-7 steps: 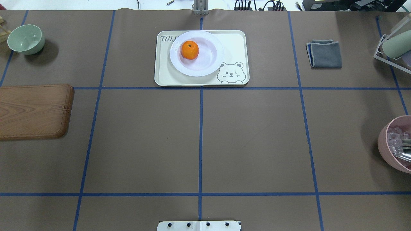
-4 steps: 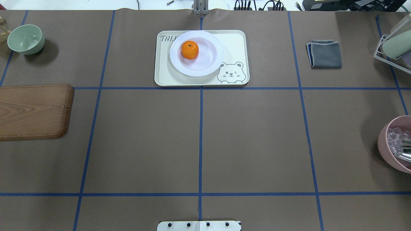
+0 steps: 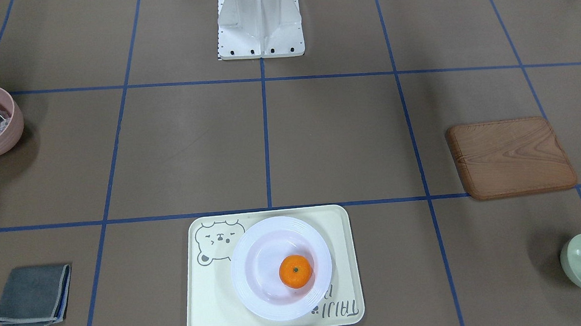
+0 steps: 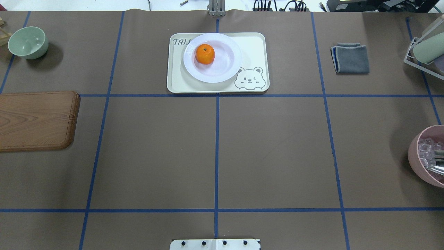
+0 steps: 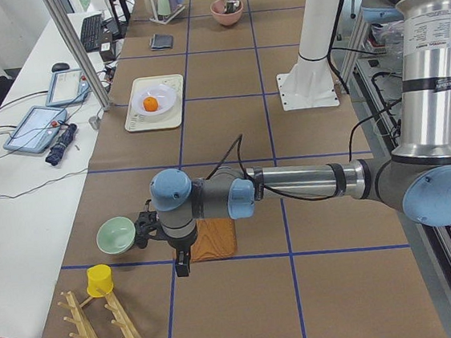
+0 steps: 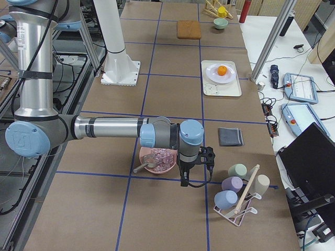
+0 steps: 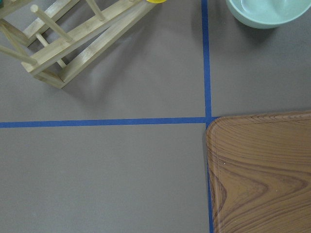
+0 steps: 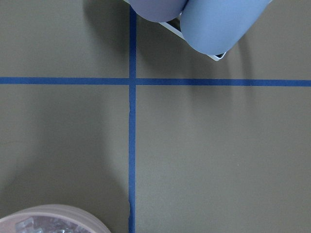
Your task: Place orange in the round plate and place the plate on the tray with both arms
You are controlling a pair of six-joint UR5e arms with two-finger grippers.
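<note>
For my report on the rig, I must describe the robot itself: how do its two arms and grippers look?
Both the left arm and the right arm are silver-grey metal tubes joined by rounded grey joints with light-blue caps. A thin black cable runs along each. The left gripper and right gripper are black.

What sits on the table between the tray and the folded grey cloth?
Only bare brown table cover, crossed by one blue tape line. The overhead view shows the whole stretch from the tray to the cloth.
</note>
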